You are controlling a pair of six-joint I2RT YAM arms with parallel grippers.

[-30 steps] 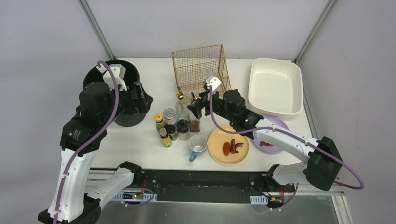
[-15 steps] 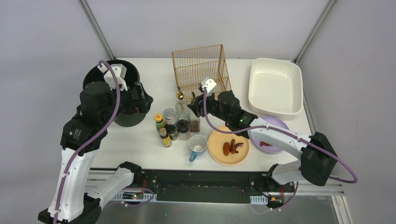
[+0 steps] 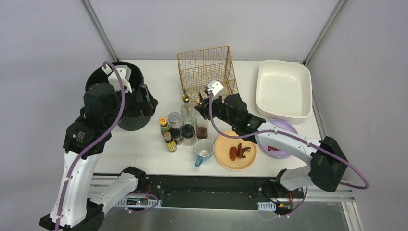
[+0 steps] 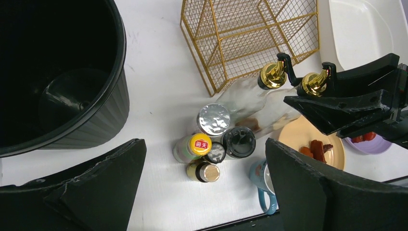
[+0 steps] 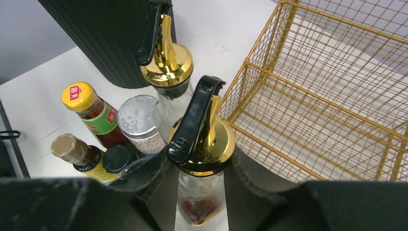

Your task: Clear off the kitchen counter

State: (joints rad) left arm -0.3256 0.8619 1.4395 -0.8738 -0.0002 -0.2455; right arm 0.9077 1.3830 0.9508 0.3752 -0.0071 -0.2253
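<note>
On the white kitchen counter (image 3: 139,149) stands a cluster of bottles and jars (image 3: 175,130). My right gripper (image 5: 201,187) is shut on a clear glass dispenser bottle (image 5: 202,144) with a gold cap, a black spout and a little brown liquid. Its fingers press both sides of the glass below the cap. From above the held bottle (image 3: 200,124) stands upright beside a second gold-capped dispenser bottle (image 3: 187,110). My left gripper (image 4: 204,185) hangs wide open above the cluster, holding nothing, next to the black bin (image 4: 48,72).
A gold wire rack (image 3: 207,70) stands just behind the bottles. A cream tub (image 3: 284,89) sits at the back right. A blue mug (image 3: 204,150), an orange plate (image 3: 226,159) with brown food and a purple plate (image 3: 288,127) lie near the front.
My right gripper has stayed at the dispenser bottle and closed its fingers onto the glass. The left arm has barely moved.
</note>
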